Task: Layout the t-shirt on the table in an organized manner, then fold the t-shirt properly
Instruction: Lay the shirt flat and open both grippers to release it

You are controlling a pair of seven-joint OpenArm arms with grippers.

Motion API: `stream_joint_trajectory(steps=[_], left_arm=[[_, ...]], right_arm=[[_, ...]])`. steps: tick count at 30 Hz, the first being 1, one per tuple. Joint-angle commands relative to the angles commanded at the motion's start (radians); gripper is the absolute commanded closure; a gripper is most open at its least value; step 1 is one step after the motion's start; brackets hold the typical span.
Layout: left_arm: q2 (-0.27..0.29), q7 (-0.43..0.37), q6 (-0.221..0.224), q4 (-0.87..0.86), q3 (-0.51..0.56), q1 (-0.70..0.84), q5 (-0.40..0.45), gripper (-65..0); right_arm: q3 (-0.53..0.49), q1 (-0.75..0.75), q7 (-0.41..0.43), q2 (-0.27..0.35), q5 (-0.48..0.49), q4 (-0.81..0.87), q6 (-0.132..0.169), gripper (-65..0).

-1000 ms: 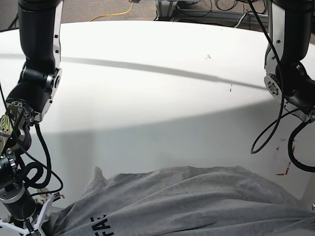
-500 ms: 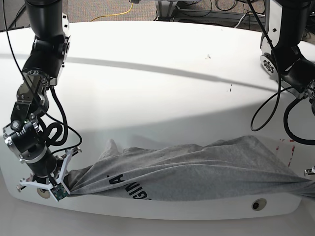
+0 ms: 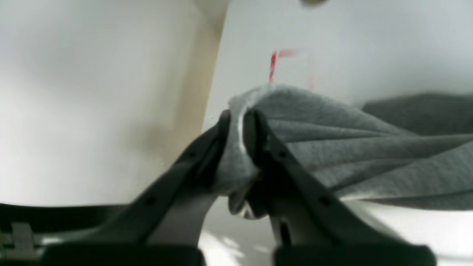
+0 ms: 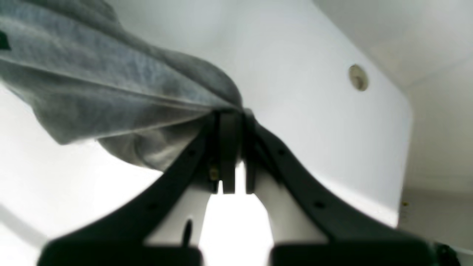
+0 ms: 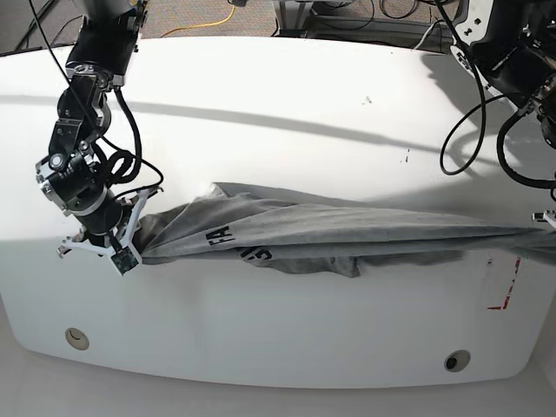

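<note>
Nearest the table's front edge, we are seeing two round holes (image 5: 76, 335) in the white table (image 5: 287, 113). Beyond them, we are viewing the t-shirt (image 5: 347, 234) stretching in a taut, creased band across the tabletop, its black lettering (image 5: 219, 236) showing. The right gripper (image 5: 132, 252) is pinching one end of the cloth; the left gripper (image 3: 236, 122) is pinching the other, near red tape (image 5: 502, 291).
</note>
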Motion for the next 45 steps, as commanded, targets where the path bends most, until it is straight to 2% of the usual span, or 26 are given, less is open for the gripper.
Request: stream_joint_trajectory(steps=[3, 7, 10, 12, 15, 21, 23, 25, 27, 29, 31, 35, 39, 42, 45], left_arm=[[0.000, 0.000, 0.000, 0.002, -0.011, 0.104, 0.002, -1.0], [0.002, 0.000, 0.000, -0.002, -0.012, 0.218, 0.002, -1.0], [0.005, 0.000, 0.000, -0.002, -0.012, 0.281, 0.002, -1.0], [0.005, 0.000, 0.000, -0.002, -0.012, 0.316, 0.002, -1.0], [0.003, 0.000, 0.000, -0.003, -0.012, 0.365, 0.002, -1.1], [0.000, 0.000, 0.000, -0.003, -0.012, 0.417, 0.002, -1.4], [0.000, 0.000, 0.000, -0.003, -0.011, 0.430, 0.002, -4.6], [0.000, 0.000, 0.000, -0.003, -0.011, 0.434, 0.002, -13.5], [0.000, 0.000, 0.000, -0.003, -0.011, 0.434, 0.003, -26.4], [0.000, 0.000, 0.000, -0.002, -0.011, 0.434, 0.005, -35.3], [0.000, -0.002, 0.000, -0.002, -0.011, 0.433, 0.006, -39.0], [0.000, -0.002, 0.000, -0.003, -0.011, 0.433, 0.008, -39.0], [-0.029, -0.002, 0.000, -0.003, -0.011, 0.433, 0.005, -39.3], [-0.037, -0.002, 0.000, -0.003, -0.011, 0.430, 0.003, -39.3], [-0.051, -0.003, 0.000, 0.000, -0.011, 0.414, 0.003, -39.3]], right_arm=[[-0.002, -0.081, 0.000, -0.008, 0.000, 0.000, 0.000, -0.2], [-0.002, -0.149, 0.000, -0.055, -0.006, 0.000, -0.005, -0.8], [-0.002, -0.196, 0.000, -0.072, -0.006, 0.000, -0.008, -5.7], [-0.002, -0.227, 0.000, -0.075, -0.005, 0.000, -0.009, -12.2], [-0.002, -0.270, 0.000, -0.104, -0.008, 0.000, -0.009, -25.4], [-0.003, -0.322, 0.000, -0.114, -0.003, 0.002, -0.009, -46.5], [-0.002, -0.327, 0.000, -0.114, -0.002, 0.003, -0.009, -51.8], [-0.002, -0.322, 0.000, -0.114, -0.006, 0.008, -0.009, -57.4], [-0.002, -0.318, 0.000, -0.110, -0.006, 0.008, -0.009, -62.3], [0.000, -0.304, 0.000, -0.110, -0.006, 0.008, -0.009, -64.7], [0.014, -0.285, -0.002, -0.109, -0.008, 0.008, -0.009, -65.0], [0.074, -0.245, -0.002, -0.109, -0.008, 0.000, -0.009, -65.0], [0.123, -0.183, -0.031, -0.106, -0.008, -0.025, -0.006, -65.0], [0.129, -0.130, -0.077, -0.077, 0.002, -0.026, -0.002, -65.0], [0.127, -0.089, -0.080, -0.072, 0.003, -0.026, 0.000, -65.0]])
